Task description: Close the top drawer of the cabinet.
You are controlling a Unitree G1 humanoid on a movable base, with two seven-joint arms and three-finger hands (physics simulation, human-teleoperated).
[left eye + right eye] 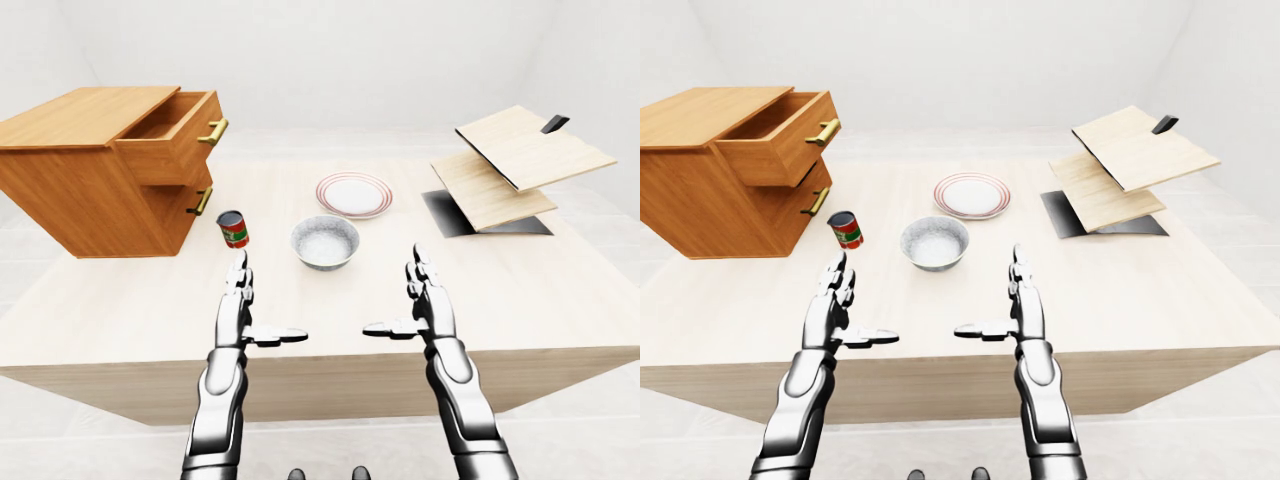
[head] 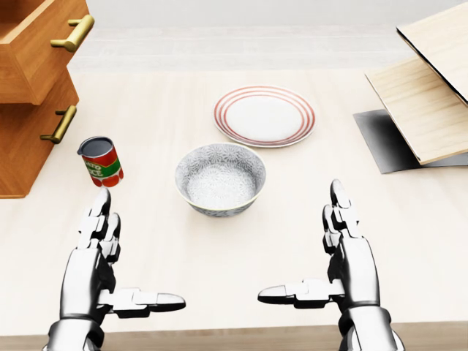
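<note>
— So where did the top drawer [image 1: 172, 140] sit?

— At the upper left of the left-eye view, pulled partway out of the cabinet [image 1: 95, 170], which stood on the table [image 1: 560, 290] at its left end. The drawer's face carried a brass handle [image 1: 213, 131] and stood proud of the lower drawer [image 1: 192, 205], whose own handle showed beneath it.

— Which way did it point?

— Its face looked toward the view's right and a little toward the bottom, out over the tabletop. Its sliding axis ran from that face up and leftward into the cabinet body, so I judged the closing push would have to go along that line, leftward and away.

— And which hand was nearer?

— The left hand [image 1: 238, 300], clearly. The drawer lay above and to the left of it, well apart. The right hand [image 1: 428, 295] was farther still, on the other side of the bowl [image 1: 324, 241].

— How were the hands held?

— Both were spread: fingers straight and pointing up the view, thumbs stuck out toward each other, gripping nothing.

— Anything in the way?

— A red and green can [image 2: 101, 162], tilted, sat just beyond the left fingertips [image 2: 101, 207], between that hand and the cabinet; whether it rested on the table I couldn't tell. The striped plate [image 1: 354, 194] lay beyond the bowl, and wooden boards [image 1: 520, 160] on a dark base stood at the right, well clear of the drawer.
</note>
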